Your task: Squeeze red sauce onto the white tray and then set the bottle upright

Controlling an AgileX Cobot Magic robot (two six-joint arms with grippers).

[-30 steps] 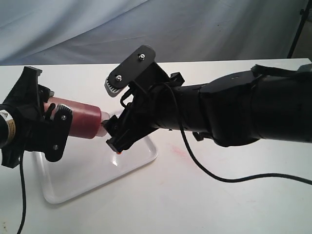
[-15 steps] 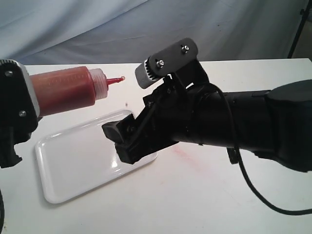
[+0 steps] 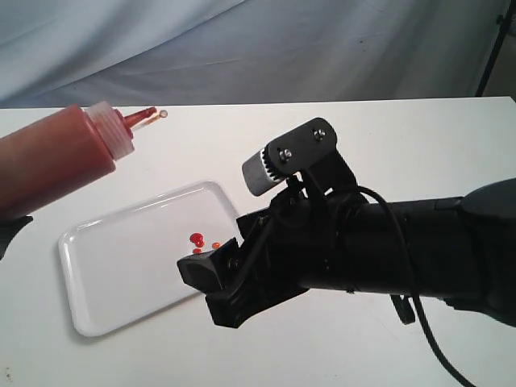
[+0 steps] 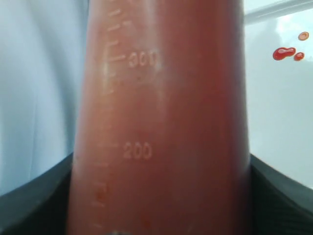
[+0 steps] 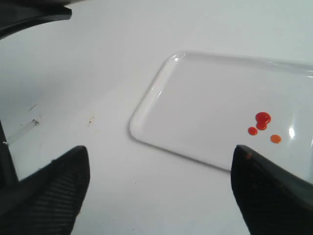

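Observation:
The bottle (image 3: 56, 161) hangs high at the left, above the table. It is tilted, with its red nozzle (image 3: 142, 117) pointing right and slightly up. My left gripper (image 4: 161, 210) is shut on its body (image 4: 161, 122), which fills the left wrist view. The white tray (image 3: 121, 274) lies flat below, with a few small drops of red sauce (image 3: 197, 239) near its right end. My right gripper (image 3: 213, 287) hovers open and empty over the table just off the tray's right front corner. In the right wrist view the right gripper (image 5: 161, 191) looks onto the tray (image 5: 195, 98) and the drops (image 5: 262, 120).
The thick black right arm (image 3: 387, 250) lies across the right half of the white table, with its cable (image 3: 431, 347) trailing at the front. A pale blue cloth (image 3: 242, 48) hangs behind, and a black stand leg (image 3: 493, 44) is at the far right.
The bottle has swung up and left off the tray, its nozzle now raised. The right gripper has drawn back and down towards the front, uncovering red drops on the tray.

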